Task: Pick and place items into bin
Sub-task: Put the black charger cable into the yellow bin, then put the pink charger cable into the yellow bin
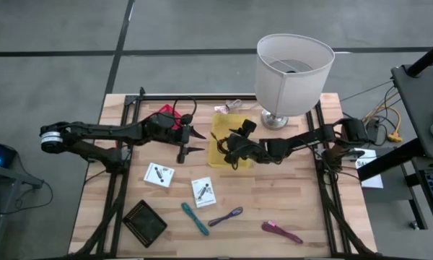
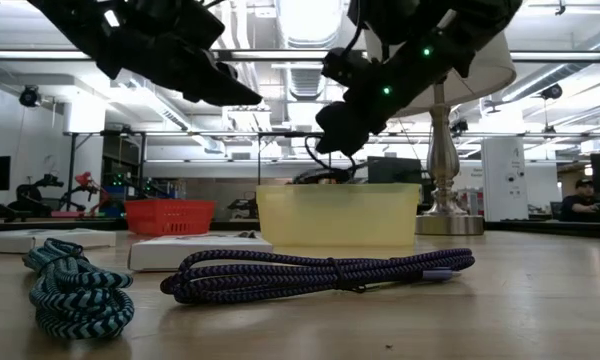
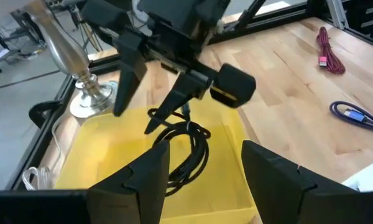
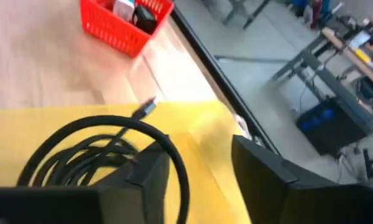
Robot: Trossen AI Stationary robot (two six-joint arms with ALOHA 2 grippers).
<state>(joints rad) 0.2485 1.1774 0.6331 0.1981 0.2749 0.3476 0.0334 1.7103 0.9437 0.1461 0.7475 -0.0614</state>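
On the wooden table [image 1: 274, 202], the right gripper [image 3: 146, 109] hangs parted over the binned black cable [image 3: 186, 149].

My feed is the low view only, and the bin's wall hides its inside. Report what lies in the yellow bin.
Observer: A coiled black cable lies on the floor of the yellow bin.
Operator: Give me the right claw's state.
Observer: The right claw hangs over the bin with its fingers apart. The cable's top loop rises close to one fingertip.
Operator: Now the left claw.
Observer: The left claw hovers beside the bin, open and empty.
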